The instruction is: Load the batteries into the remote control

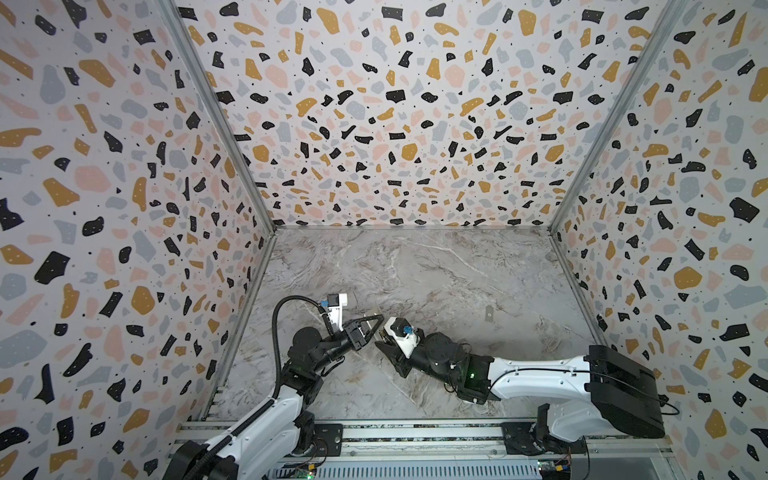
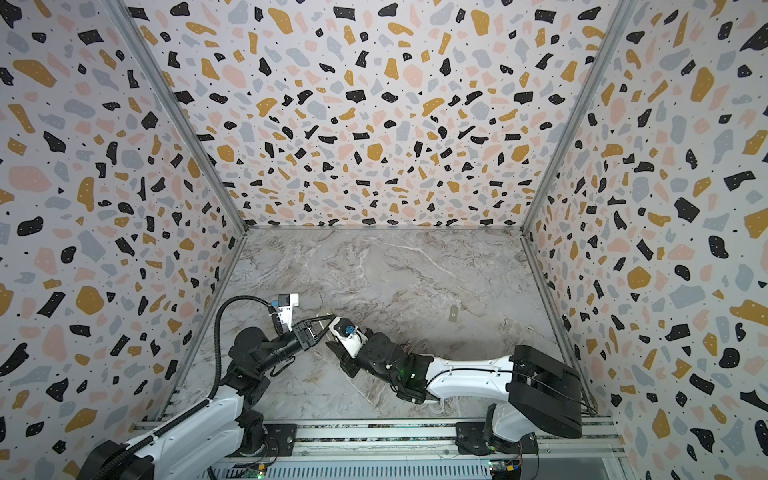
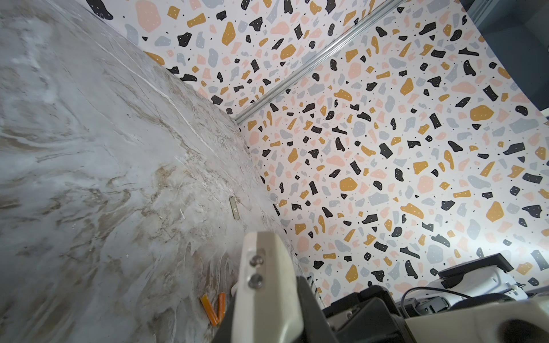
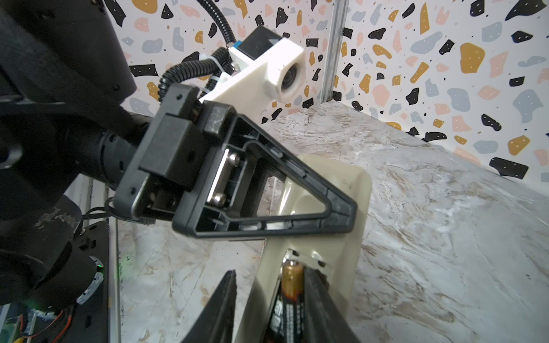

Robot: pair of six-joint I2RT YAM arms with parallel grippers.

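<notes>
Left gripper point(image 1: 376, 321) clamps the remote point(image 4: 350, 190), near-left over the table point(image 1: 415, 270). Right gripper point(image 4: 269, 274) stands parted around its bay, where a black battery point(image 4: 292, 280) sits. Two orange batteries point(image 3: 211, 308) lie on the table.

On the bench point(image 1: 415, 270), the left end effector point(image 1: 380, 318) and the right end effector point(image 1: 377, 343) meet tip to tip in the near half, left of centre in both top views. The remote control point(image 4: 332, 178) stands tilted between them. The left end effector point(image 4: 353, 213) crosses in front of its far portion, and its compartment end points toward the right end effector point(image 4: 270, 270). A battery point(image 4: 292, 285) lies in the compartment, with one right finger just beside it and the other outside the remote's edge. A pair of batteries point(image 3: 210, 308) lies side by side on the bench near the remote. A small flat plate point(image 1: 489, 313) lies to the right, well apart from both end effectors.
</notes>
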